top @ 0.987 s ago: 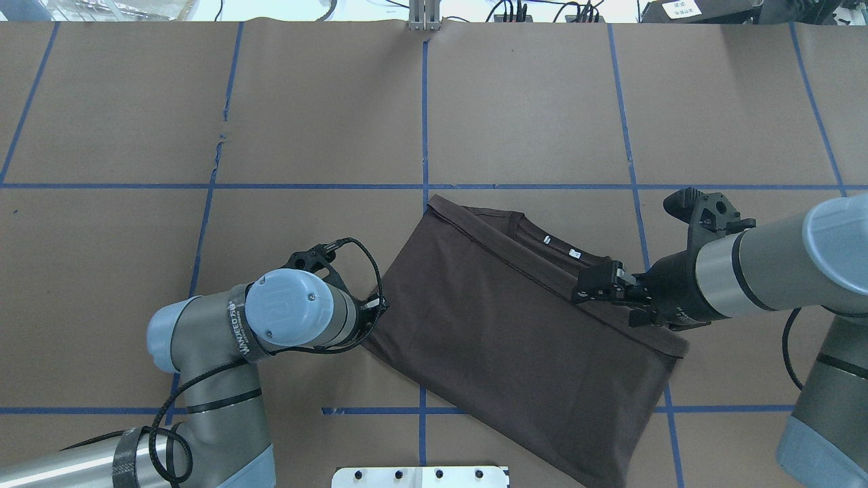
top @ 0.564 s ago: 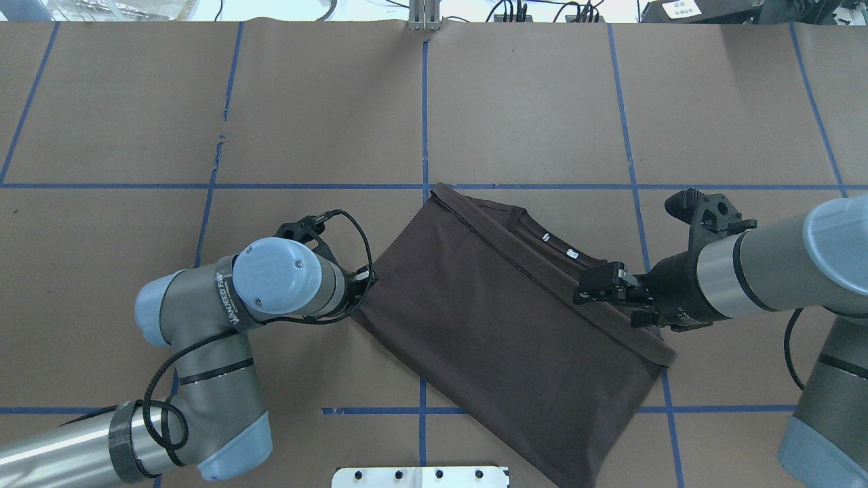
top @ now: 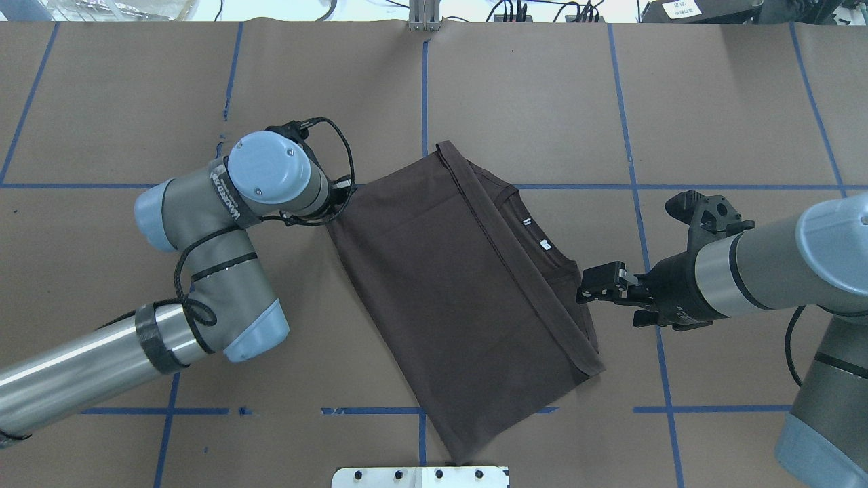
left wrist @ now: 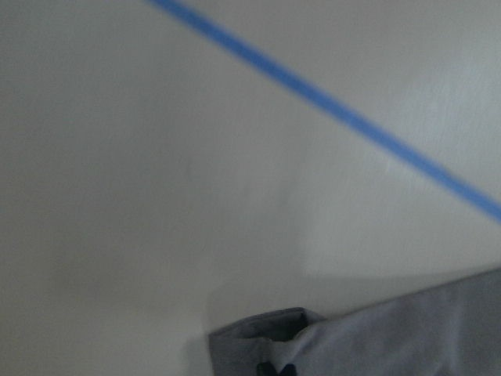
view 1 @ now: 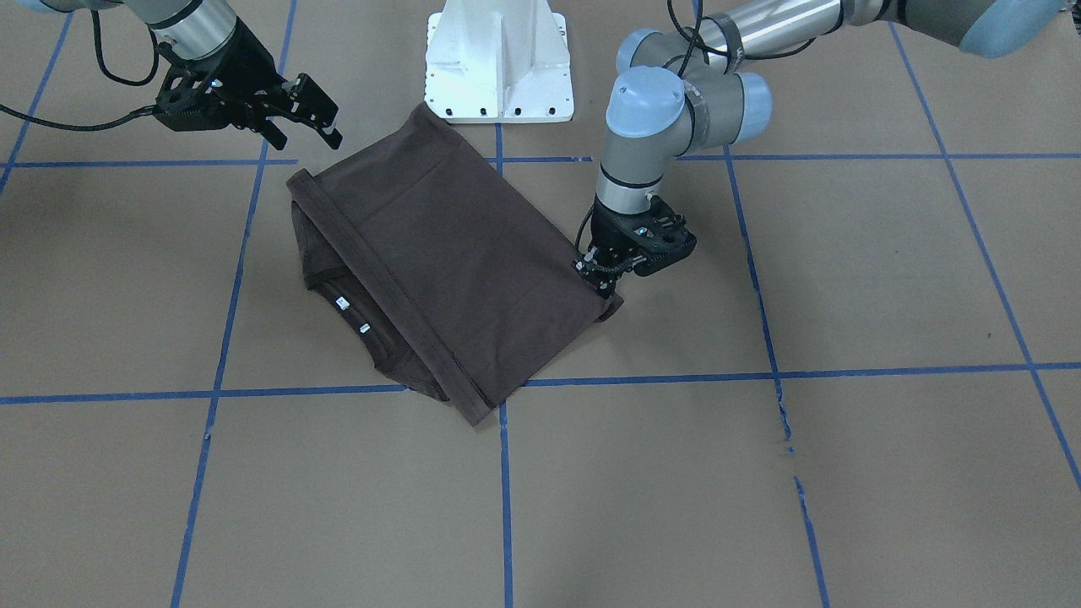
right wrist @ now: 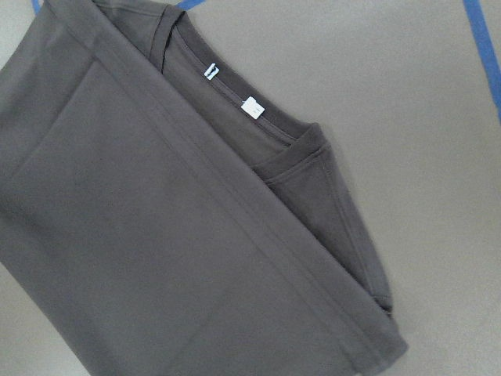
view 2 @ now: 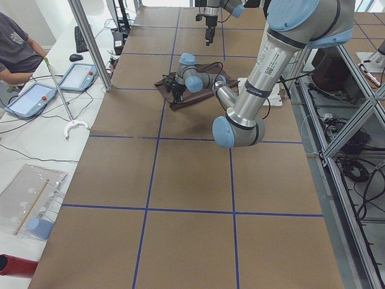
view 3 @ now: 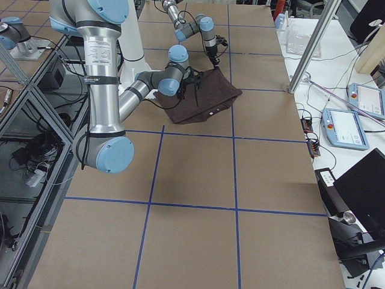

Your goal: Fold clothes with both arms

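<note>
Shows a dark brown T-shirt (top: 441, 271), soft matte knit, folded to a slanted rectangle in the middle of the bench (top: 542, 102), on brown paper gridded with blue tape (top: 424, 102). Bears two small white neck labels (right wrist: 252, 107) beside the ribbed collar (right wrist: 301, 153), print too small to read. Has the left pincer (view 1: 601, 283) pinching its 10 o'clock corner, the right pincer (view 1: 304, 133) spread near its 3 o'clock edge.
</note>
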Motion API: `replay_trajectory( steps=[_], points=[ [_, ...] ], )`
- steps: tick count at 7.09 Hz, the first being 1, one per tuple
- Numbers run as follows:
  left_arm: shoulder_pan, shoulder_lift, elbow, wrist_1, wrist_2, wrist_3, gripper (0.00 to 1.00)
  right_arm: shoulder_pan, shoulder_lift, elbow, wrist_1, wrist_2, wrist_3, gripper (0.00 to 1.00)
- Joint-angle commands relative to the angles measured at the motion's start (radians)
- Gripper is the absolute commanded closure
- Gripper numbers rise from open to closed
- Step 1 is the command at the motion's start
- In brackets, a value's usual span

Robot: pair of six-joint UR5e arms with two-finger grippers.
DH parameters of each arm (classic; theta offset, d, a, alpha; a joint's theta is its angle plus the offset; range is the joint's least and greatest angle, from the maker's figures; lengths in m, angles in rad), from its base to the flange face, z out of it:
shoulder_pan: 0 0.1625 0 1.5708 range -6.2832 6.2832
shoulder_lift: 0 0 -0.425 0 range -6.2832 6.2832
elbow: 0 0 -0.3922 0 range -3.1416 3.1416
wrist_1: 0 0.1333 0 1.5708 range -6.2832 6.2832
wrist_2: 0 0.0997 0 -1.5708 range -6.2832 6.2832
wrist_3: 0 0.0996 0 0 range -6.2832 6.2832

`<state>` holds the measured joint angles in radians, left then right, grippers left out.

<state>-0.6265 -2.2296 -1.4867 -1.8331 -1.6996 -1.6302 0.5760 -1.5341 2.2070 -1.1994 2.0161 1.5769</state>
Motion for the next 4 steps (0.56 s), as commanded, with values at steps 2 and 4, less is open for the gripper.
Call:
replay_trajectory(
  steps=[2,4],
  points=[
    [-0.122,-0.207,0.349,-0.216,-0.002,0.145,1.00,-0.001,0.005,-0.007,0.000,-0.002,0.000,0.00],
    [-0.117,-0.327,0.520,-0.285,0.006,0.161,1.00,-0.001,0.006,-0.012,0.000,-0.002,0.000,0.00]
  ],
)
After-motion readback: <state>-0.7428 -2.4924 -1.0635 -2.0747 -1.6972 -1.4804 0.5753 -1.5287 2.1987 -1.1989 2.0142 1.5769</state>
